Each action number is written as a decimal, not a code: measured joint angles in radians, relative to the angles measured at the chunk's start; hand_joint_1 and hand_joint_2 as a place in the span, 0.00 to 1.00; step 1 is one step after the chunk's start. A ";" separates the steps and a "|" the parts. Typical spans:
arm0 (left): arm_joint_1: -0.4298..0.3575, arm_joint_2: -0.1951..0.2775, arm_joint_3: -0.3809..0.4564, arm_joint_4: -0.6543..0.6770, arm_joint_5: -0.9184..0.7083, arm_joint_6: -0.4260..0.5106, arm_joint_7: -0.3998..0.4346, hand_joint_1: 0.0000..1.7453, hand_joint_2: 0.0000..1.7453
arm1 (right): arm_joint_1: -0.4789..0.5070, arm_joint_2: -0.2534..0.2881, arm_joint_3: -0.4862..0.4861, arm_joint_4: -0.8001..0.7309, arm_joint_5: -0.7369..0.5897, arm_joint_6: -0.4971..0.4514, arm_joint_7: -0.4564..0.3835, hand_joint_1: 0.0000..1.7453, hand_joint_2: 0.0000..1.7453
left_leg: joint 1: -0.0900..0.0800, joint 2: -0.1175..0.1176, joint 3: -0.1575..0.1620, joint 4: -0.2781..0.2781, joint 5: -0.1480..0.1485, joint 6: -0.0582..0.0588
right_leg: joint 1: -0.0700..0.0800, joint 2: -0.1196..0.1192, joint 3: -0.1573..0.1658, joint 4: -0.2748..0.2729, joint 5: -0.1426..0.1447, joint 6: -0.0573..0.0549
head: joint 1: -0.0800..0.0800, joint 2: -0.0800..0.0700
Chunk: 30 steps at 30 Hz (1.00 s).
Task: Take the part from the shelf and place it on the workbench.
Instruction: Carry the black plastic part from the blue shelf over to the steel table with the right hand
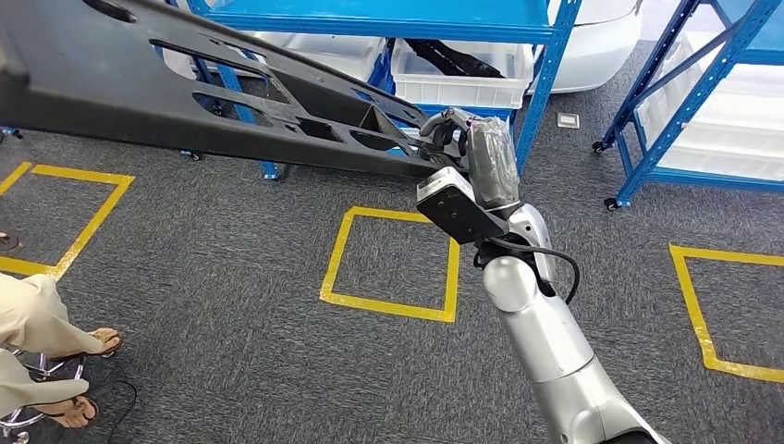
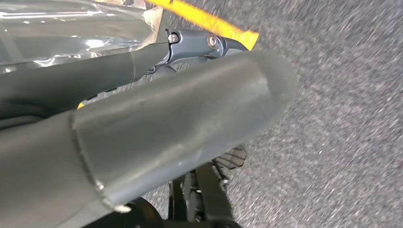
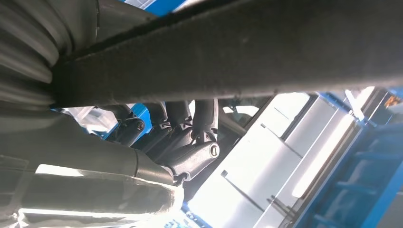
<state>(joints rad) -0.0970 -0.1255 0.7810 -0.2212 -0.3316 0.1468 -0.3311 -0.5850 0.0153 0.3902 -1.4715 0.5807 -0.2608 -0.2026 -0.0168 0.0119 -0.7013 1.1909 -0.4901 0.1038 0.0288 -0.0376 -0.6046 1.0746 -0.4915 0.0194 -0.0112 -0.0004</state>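
The part (image 1: 231, 102) is a long black frame with several cut-outs, carried in the air across the upper left of the head view. Its near end rises past the picture's top left corner. My right hand (image 1: 467, 153) grips its far right end, in front of the blue shelf (image 1: 545, 83). In the right wrist view the part (image 3: 261, 52) runs as a dark bar, and the fingers (image 3: 190, 133) curl around its edge. My left hand (image 2: 180, 118) shows as a thick grey thumb over grey carpet. It holds nothing.
White bins (image 1: 462, 83) sit low in the blue shelf, and a second blue shelf (image 1: 684, 92) stands at the right. Yellow tape squares (image 1: 388, 264) mark the grey carpet. A seated person's legs and feet (image 1: 55, 370) are at the lower left.
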 joint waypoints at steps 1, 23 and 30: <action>-0.001 0.001 0.000 -0.001 -0.002 0.000 0.001 0.00 0.00 | 0.000 0.001 0.000 0.000 0.001 -0.001 0.000 1.00 1.00 | -0.016 0.001 0.033 -0.054 0.011 0.033 | 0.006 -0.004 0.001 -0.003 0.001 -0.007 | 0.009 0.000; 0.001 -0.007 0.002 0.000 -0.005 0.001 0.008 0.00 0.00 | 0.017 0.004 -0.007 0.005 0.011 -0.009 -0.010 1.00 1.00 | 0.045 -0.057 0.009 -0.076 0.034 -0.096 | -0.081 0.047 0.021 -0.012 -0.006 0.031 | 0.009 0.000; -0.001 -0.007 0.007 0.000 -0.002 0.002 0.008 0.00 0.00 | 0.013 0.011 -0.007 0.014 0.012 -0.008 -0.018 1.00 1.00 | 0.044 0.007 -0.027 -0.001 0.028 -0.092 | -0.075 -0.016 0.029 -0.013 -0.017 0.015 | 0.005 0.000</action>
<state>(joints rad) -0.0979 -0.1327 0.7876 -0.2209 -0.3337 0.1488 -0.3234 -0.5717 0.0259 0.3833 -1.4576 0.5931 -0.2692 -0.2204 0.0272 0.0186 -0.7282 1.1899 -0.4621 0.0114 -0.0465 -0.0538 -0.5752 1.0620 -0.5082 0.0345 -0.0057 -0.0004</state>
